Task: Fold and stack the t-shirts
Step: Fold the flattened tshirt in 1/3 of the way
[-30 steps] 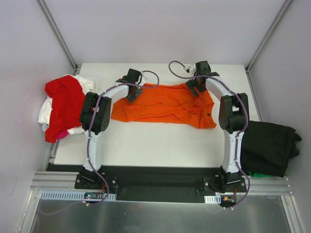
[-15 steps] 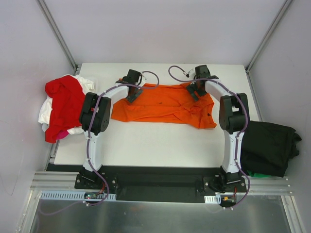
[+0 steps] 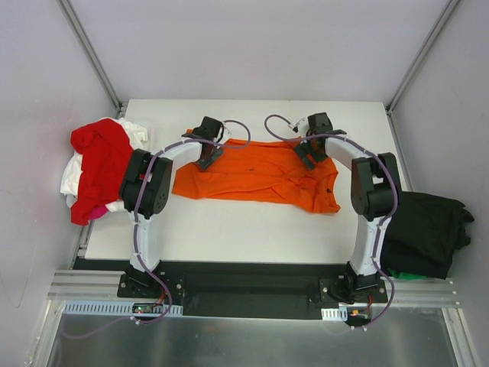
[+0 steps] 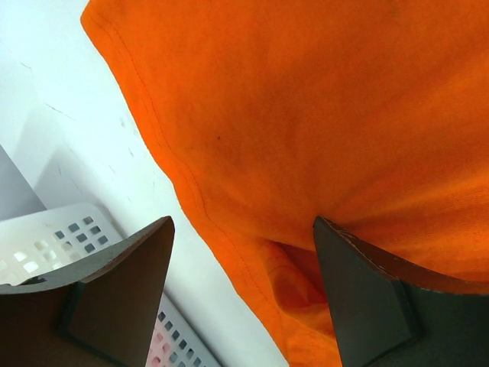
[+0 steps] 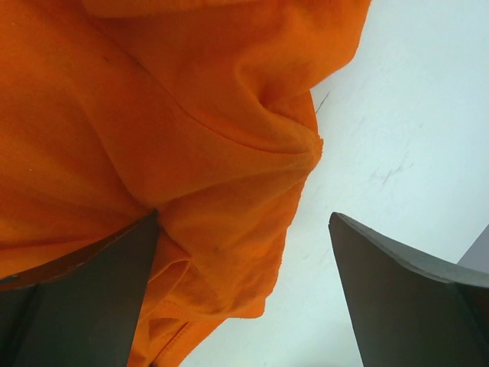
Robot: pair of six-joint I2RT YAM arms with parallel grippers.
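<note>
The orange t-shirt (image 3: 256,174) lies spread across the far half of the white table (image 3: 244,229). My left gripper (image 3: 208,150) is open over its far left edge. In the left wrist view the open gripper (image 4: 243,229) straddles the hem of the orange cloth (image 4: 306,115). My right gripper (image 3: 309,148) is open over the far right part. In the right wrist view the open gripper (image 5: 243,222) straddles a bunched edge of the orange cloth (image 5: 153,115). A red t-shirt (image 3: 99,162) lies on a white one (image 3: 71,180) at the left. A black t-shirt (image 3: 424,229) lies at the right.
A white perforated basket (image 4: 65,237) shows at the left in the left wrist view. Something green (image 3: 405,274) peeks from under the black shirt. Grey walls close in the table on three sides.
Both grippers have moved a little toward the near side, and the orange shirt's far edge has shifted nearer with them. The shirt now lies slightly lower and flatter on the table.
</note>
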